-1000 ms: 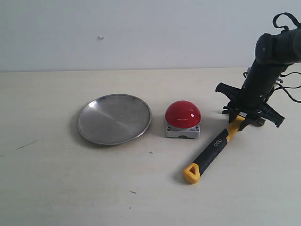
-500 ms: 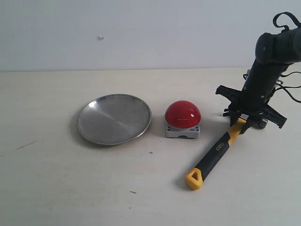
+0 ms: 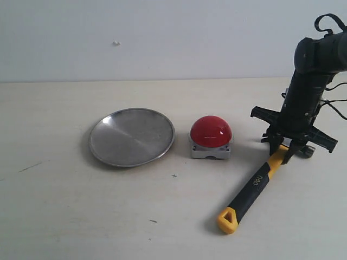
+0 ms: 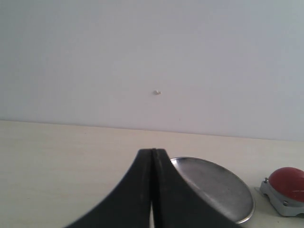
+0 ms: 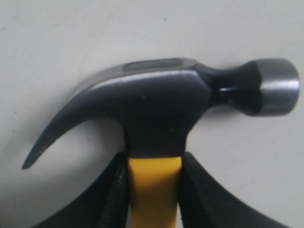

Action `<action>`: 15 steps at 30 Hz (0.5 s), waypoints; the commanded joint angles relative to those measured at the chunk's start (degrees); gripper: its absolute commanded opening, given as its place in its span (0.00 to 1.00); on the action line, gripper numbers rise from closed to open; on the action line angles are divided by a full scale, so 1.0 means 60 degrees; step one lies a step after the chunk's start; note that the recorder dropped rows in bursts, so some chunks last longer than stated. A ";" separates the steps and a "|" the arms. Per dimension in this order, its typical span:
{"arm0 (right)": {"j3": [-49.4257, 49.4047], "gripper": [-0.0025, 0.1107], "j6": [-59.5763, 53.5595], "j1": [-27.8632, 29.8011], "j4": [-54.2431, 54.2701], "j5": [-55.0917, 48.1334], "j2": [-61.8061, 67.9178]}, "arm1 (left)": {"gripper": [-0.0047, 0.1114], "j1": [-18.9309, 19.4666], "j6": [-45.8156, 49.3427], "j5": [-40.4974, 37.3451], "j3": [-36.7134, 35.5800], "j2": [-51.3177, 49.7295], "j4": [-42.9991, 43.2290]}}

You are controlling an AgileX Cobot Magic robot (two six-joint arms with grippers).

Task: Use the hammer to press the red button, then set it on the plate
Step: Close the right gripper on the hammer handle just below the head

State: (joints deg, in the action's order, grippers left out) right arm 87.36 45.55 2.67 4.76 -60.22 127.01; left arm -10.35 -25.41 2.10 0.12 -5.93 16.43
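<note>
Jaws clamp yellow-and-black, dark-headed hammer (image 5: 156, 102).

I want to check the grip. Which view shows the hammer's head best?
The right wrist view: the hammer's head fills it, claw and face clear, fingers flanking the yellow neck. The exterior view shows the handle, the head mostly behind the right gripper. The left wrist view misses it.

The plate (image 3: 132, 137) sits left on the table (image 3: 65, 206), the red button (image 3: 211, 131) just right of it, the hammer (image 3: 254, 186) farther right, handle end nearest.
</note>
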 commanded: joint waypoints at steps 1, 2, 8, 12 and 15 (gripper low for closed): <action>-0.0030 0.02 -0.0086 -0.0003 -0.0092 -0.0183 0.0134 | 0.04 -0.0072 0.0031 0.0044 -0.0020 0.0049 -0.0053; -0.0030 0.02 -0.0086 -0.0003 -0.0092 -0.0183 0.0134 | 0.04 -0.0072 0.0031 0.0044 -0.0020 0.0049 -0.0053; -0.0030 0.02 -0.0086 -0.0003 -0.0092 -0.0183 0.0134 | 0.04 -0.0072 0.0031 0.0044 -0.0020 0.0049 -0.0053; -0.0030 0.02 -0.0086 -0.0003 -0.0092 -0.0166 0.0134 | 0.04 -0.0072 0.0031 0.0044 -0.0020 0.0049 -0.0053; -0.0030 0.02 -0.0086 -0.0003 -0.0132 0.0062 0.0134 | 0.04 -0.0072 0.0031 0.0044 -0.0020 0.0049 -0.0053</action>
State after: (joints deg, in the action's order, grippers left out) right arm 87.36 45.46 2.67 4.76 -60.22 127.01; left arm -10.35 -25.41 2.10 0.12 -5.93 16.43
